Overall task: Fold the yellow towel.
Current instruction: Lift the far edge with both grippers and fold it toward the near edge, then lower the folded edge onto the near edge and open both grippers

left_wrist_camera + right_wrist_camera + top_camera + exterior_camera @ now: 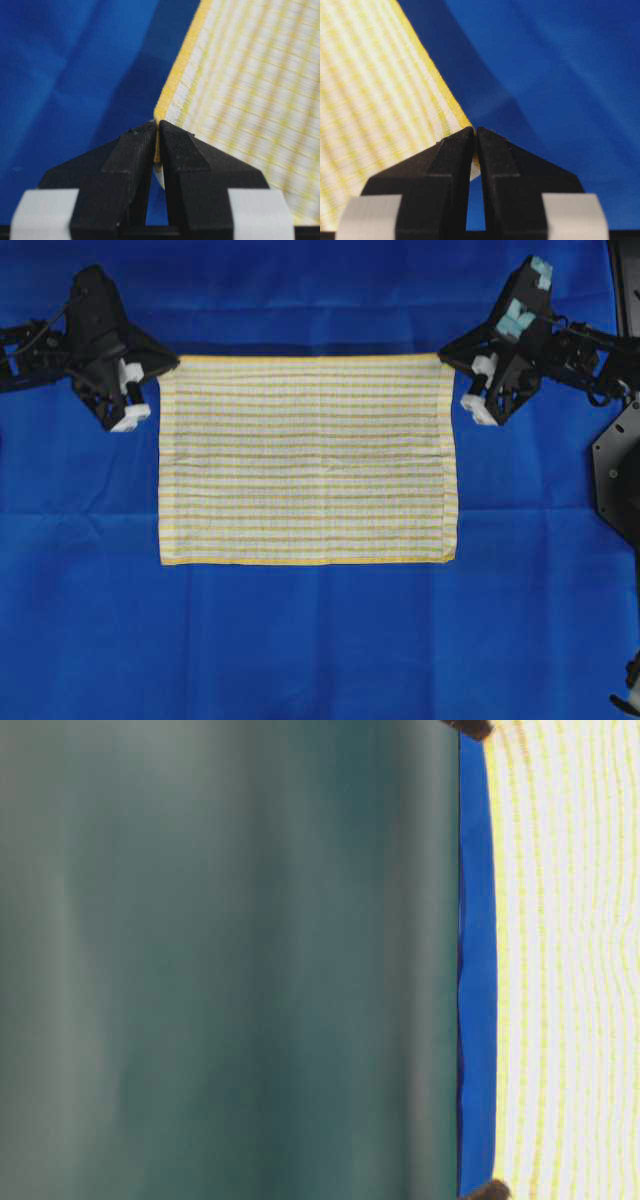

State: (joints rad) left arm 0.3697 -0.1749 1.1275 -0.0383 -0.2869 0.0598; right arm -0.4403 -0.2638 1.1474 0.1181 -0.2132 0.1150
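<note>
the left tool [157, 131] is clenched on one far corner of the yellow towel [305, 460], the hem pinched between its black tips in the left wrist view. the right tool [475, 134] is clenched the same way on the other far corner. in the overhead view each tool sits just off an end of the towel's far hem, the left tool [165, 367] at the left end and the right tool [447, 353] at the right end, so neither arm is the nearer one; each has its own corner.

from the tools, the towel stretches away toward the near side of the blue surface [320, 640]. its long axis runs from tool to tool, along the gripped hem. the far hem looks raised off the surface, with a dark shadow behind it, while the near hem appears to lie flat.

the relation that matters is that the free near hem lies parallel to the held hem. judging from this, the fold likely calls for both tools to carry the far hem together over the towel toward the near hem, kept level so the corners meet.
</note>
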